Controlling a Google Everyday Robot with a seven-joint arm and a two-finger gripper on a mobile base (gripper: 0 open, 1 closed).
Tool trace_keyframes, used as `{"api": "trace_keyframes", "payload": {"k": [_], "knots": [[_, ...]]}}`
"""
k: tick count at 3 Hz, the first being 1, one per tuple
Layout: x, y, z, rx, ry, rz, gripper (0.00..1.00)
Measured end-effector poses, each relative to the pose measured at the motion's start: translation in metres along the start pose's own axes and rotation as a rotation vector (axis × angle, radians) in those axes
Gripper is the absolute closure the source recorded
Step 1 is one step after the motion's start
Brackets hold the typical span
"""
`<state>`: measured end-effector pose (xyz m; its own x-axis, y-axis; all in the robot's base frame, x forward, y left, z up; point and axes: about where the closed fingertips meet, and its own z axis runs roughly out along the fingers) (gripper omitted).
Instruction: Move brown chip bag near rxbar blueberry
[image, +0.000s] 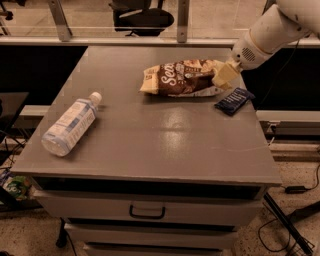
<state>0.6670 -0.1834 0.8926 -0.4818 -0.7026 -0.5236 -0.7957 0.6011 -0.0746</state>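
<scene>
The brown chip bag (181, 77), dark brown with white script and cream ends, lies at the back right of the table. My gripper (223, 75) comes in from the upper right on a white arm and is opening at the bag's right end. The rxbar blueberry (234, 101), a small dark navy wrapper, lies flat just right of and in front of the bag's right end, close to the gripper and apart from the bag by a narrow gap.
A clear plastic water bottle (70, 124) lies on its side at the table's left. The grey table (165, 145) has drawers below with a handle (147, 212). A rail and an office chair (142, 17) stand behind it.
</scene>
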Motion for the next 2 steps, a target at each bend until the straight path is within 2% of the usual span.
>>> {"api": "trace_keyframes", "payload": {"k": [1, 2], "knots": [[-0.0001, 0.0006, 0.0031, -0.004, 0.002, -0.001, 0.01], [-0.0001, 0.0009, 0.0043, -0.006, 0.002, -0.001, 0.0]]}}
